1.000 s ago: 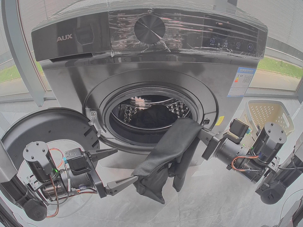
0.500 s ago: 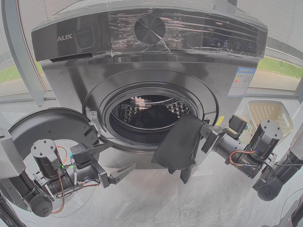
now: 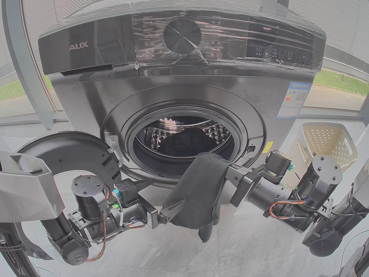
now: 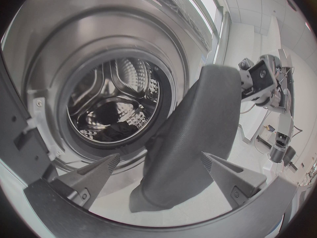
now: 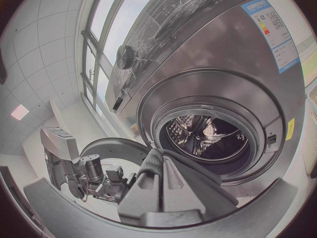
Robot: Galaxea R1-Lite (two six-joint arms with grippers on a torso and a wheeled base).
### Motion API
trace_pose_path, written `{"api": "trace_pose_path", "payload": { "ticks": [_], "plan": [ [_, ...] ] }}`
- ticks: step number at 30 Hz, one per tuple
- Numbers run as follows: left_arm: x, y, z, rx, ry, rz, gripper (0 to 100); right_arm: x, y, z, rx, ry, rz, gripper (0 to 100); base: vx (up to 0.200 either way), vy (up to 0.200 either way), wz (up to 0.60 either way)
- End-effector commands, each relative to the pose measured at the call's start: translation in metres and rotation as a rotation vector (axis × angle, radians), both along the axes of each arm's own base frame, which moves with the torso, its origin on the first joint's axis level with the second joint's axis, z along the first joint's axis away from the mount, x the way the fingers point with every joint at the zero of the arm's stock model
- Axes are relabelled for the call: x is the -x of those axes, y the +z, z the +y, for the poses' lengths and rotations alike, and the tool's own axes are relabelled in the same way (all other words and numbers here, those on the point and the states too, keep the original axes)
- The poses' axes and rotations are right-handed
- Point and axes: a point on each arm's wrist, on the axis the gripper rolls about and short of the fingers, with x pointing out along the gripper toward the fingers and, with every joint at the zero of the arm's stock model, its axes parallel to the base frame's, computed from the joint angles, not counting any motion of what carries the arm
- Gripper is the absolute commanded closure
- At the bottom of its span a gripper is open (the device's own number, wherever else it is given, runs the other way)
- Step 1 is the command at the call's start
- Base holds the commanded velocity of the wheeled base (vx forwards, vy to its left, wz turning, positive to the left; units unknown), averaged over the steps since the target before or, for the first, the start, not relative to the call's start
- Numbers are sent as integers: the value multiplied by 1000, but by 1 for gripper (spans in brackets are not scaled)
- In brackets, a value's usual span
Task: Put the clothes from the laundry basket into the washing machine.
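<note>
Laundry basket (image 3: pixel 326 137) partly hidden behind right arm (image 3: pixel 292 197), dark clothes (image 3: pixel 186 142) in drum (image 3: pixel 220 129) indistinct

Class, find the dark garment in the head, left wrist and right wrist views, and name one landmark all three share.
Head view: dark garment hangs from the right gripper, below the drum opening.
Left wrist view: dark garment hangs inside the open left gripper, beside the drum opening.
Right wrist view: dark garment drapes over the shut right gripper, before the drum opening.
Shared landmark: the drum opening.

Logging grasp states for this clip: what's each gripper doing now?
Left gripper: open, straddling the dark garment.
Right gripper: shut on the dark garment.
</note>
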Motion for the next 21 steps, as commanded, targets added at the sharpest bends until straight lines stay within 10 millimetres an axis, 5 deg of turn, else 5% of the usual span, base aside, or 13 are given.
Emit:
{"api": "trace_pose_path", "payload": {
  "ticks": [1, 9, 21],
  "plan": [
    [-4, -19, -17, -19, -47, 44, 0, 2, 1, 7, -9, 21, -4, 100, 0, 0, 0],
    [-4, -29, -27, -27, -101, 71, 0, 12, 5, 19, -18, 66, -19, 100, 0, 0, 0],
    [-50, -60, -47, -17, -49, 50, 0, 26, 4, 26, -13, 111, -11, 100, 0, 0, 0]
  ]
}}
